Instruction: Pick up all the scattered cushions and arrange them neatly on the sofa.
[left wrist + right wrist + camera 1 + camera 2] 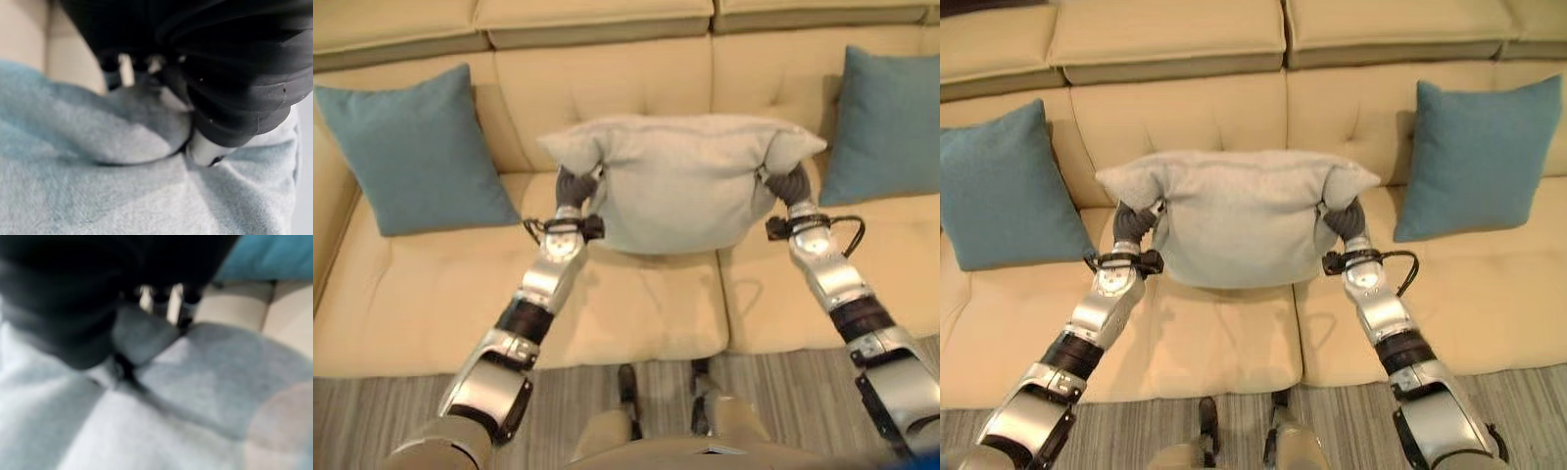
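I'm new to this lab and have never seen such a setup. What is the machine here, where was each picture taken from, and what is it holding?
It is a humanoid robot with two silver arms. Two pictures come from cameras in its head, looking down; the other two from cameras on its wrists, very close up. Before it stands a beige sofa with a teal cushion leaning at its left and another teal cushion at its right. Between them the robot holds a pale grey cushion up over the middle seat, its left hand and right hand gripping the cushion's two upper corners, fabric bunched around them.

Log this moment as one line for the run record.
phase: placing | held: grey cushion, left robot hand and right robot hand gripping its upper corners | over: sofa middle seat | placed: two teal cushions at ends
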You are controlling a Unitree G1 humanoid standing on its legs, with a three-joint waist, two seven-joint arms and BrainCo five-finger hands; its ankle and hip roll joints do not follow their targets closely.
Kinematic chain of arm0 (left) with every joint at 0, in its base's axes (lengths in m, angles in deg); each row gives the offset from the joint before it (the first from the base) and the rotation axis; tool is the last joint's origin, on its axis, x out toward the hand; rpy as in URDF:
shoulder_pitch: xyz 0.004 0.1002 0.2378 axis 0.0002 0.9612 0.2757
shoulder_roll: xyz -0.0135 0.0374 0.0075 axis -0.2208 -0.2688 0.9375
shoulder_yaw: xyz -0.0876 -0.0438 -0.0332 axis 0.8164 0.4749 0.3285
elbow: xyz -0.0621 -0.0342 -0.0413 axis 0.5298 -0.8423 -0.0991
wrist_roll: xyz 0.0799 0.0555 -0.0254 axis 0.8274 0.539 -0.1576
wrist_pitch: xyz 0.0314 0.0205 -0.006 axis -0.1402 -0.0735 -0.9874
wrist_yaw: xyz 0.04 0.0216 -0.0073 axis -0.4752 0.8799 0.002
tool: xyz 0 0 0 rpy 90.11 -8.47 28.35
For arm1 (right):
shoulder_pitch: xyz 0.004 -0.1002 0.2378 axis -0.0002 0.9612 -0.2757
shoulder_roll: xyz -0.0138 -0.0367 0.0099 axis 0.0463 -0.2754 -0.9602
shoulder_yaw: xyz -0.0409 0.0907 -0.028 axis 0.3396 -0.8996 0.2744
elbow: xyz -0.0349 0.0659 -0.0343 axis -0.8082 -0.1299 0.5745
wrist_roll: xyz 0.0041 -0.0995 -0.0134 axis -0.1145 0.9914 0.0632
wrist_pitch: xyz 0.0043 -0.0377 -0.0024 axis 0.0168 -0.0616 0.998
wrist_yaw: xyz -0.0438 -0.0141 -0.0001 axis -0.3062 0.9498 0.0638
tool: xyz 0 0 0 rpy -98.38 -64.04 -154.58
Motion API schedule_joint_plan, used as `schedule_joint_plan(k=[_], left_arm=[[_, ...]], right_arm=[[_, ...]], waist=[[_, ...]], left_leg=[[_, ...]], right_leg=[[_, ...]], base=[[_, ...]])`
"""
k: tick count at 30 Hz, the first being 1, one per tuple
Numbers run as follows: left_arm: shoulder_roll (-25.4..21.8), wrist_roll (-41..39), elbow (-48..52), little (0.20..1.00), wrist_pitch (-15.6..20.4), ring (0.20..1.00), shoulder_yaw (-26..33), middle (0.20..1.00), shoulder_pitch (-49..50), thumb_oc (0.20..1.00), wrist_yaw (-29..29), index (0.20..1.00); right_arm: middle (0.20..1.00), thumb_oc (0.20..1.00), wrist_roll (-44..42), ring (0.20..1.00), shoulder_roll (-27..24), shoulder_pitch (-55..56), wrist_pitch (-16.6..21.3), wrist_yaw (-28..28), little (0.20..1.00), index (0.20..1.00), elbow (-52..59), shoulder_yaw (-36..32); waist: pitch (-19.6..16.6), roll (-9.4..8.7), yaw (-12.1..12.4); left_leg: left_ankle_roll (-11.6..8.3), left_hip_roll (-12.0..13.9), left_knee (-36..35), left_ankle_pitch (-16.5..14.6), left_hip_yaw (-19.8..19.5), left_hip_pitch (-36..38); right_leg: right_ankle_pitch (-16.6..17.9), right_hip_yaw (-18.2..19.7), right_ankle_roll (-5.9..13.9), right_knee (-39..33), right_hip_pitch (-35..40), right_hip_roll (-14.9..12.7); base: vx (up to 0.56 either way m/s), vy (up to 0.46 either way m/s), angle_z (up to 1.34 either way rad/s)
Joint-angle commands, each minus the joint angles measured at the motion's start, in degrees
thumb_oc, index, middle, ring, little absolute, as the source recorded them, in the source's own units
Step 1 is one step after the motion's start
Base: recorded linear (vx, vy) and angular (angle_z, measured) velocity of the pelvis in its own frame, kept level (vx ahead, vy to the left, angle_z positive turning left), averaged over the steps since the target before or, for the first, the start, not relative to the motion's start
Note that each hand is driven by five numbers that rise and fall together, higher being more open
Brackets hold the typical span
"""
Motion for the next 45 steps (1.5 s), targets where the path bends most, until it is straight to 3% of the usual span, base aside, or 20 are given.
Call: schedule_joint_plan(k=[1,9,18,28,29,30,33,37,45], left_arm=[[-0.77,-0.53,1.02,0.2,7.82,0.2,-3.45,0.2,-11.92,0.2,-0.01,0.2],[-3.96,-1.49,-7.22,0.2,8.27,0.2,-6.38,0.2,-23.62,0.2,-1.14,0.2],[-0.55,-2.65,-10.5,0.2,8.58,0.2,-7.28,0.2,-25.67,0.2,-1.69,0.2],[-0.03,-2.58,-14.07,0.2,8.32,0.2,-8.88,0.2,-30.0,0.2,-1.93,0.2],[-0.82,-1.34,-21.41,0.586,7.18,0.586,-11.58,0.586,-38.87,0.586,-3.16,0.586],[-1.05,-1.19,-24.04,1.0,6.7,1.0,-12.23,1.0,-42.08,1.0,-3.8,1.0],[-1.39,-1.96,-27.08,1.0,6.29,1.0,-12.32,1.0,-44.26,1.0,-3.93,1.0],[-8.66,-1.56,-30.69,1.0,5.57,1.0,-12.96,1.0,-47.76,1.0,-4.9,1.0],[-15.2,-5.84,-33.21,1.0,6.24,1.0,-11.85,1.0,-47.24,1.0,-2.83,1.0]], right_arm=[[0.2,0.2,-1.19,0.2,1.16,-10.17,4.95,0.77,0.2,0.2,3.89,2.58],[0.2,0.2,-3.41,0.2,0.73,-22.0,5.19,2.02,0.2,0.2,-3.63,6.66],[0.2,0.2,-1.97,0.2,1.39,-27.33,4.77,2.63,0.2,0.2,-9.98,9.16],[0.2,0.2,-0.79,0.2,0.59,-32.5,4.05,2.76,0.2,0.2,-16.51,12.18],[0.379,0.379,2.66,0.379,-0.28,-41.39,1.73,3.44,0.379,0.379,-26.08,18.16],[1.0,1.0,4.63,1.0,-0.14,-44.63,0.5,4.07,1.0,1.0,-30.03,20.39],[1.0,1.0,7.06,1.0,0.12,-47.05,-0.8,4.8,1.0,1.0,-33.21,22.61],[1.0,1.0,8.5,1.0,-3.84,-50.29,-1.71,8.81,1.0,1.0,-34.29,22.16],[1.0,1.0,5.06,1.0,-9.99,-52.18,-2.04,7.79,1.0,1.0,-37.13,23.04]], waist=[[-0.38,-2.47,0.16],[-0.22,-2.58,-0.27],[1.18,-2.69,-0.11],[2.05,-2.59,0.24],[2.87,-2.33,0.82],[3.09,-2.14,0.9],[3.3,-2.05,1.01],[2.22,-1.41,0.98],[1.1,-1.36,1.0]], left_leg=[[-3.81,0.36,-0.07,0.63,-0.83,-0.87],[-4.46,0.44,-0.07,2.58,-1.6,-7.16],[-5.06,0.56,-0.07,3.7,-1.86,-11.57],[-5.48,0.83,-0.07,4.45,-2.35,-14.39],[-6.13,1.21,-0.07,5.76,-3.27,-18.07],[-6.23,1.09,-0.07,6.04,-3.79,-19.2],[-6.17,1.09,-0.07,6.18,-4.13,-19.63],[-6.23,0.69,-0.07,5.87,-4.18,-19.68],[-6.11,0.39,-0.07,5.17,-3.85,-17.55]], right_leg=[[-4.53,0.03,8.05,0.46,3.83,-2.9],[-2.38,0.87,8.3,0.38,-2.76,-2.66],[-1.3,1.1,8.38,0.33,-7.77,-2.9],[-0.65,0.84,8.62,0.3,-10.38,-2.89],[0.17,0.54,9.01,0.3,-13.94,-2.82],[0.39,0.32,9.04,0.3,-14.93,-2.72],[0.51,0.3,8.98,0.3,-15.29,-2.67],[0.46,0.54,9.24,0.3,-15.57,-2.72],[0.05,0.55,9.21,0.3,-13.65,-3.0]], base=[[-0.04,0.004,0.04],[-0.01,0.0,0.0],[0.0,-0.003,0.0],[-0.01,-0.013,0.03],[-0.04,-0.056,0.02],[-0.04,-0.056,0.19],[0.02,-0.017,0.18],[0.03,0.017,-0.02],[0.02,0.014,0.02]])
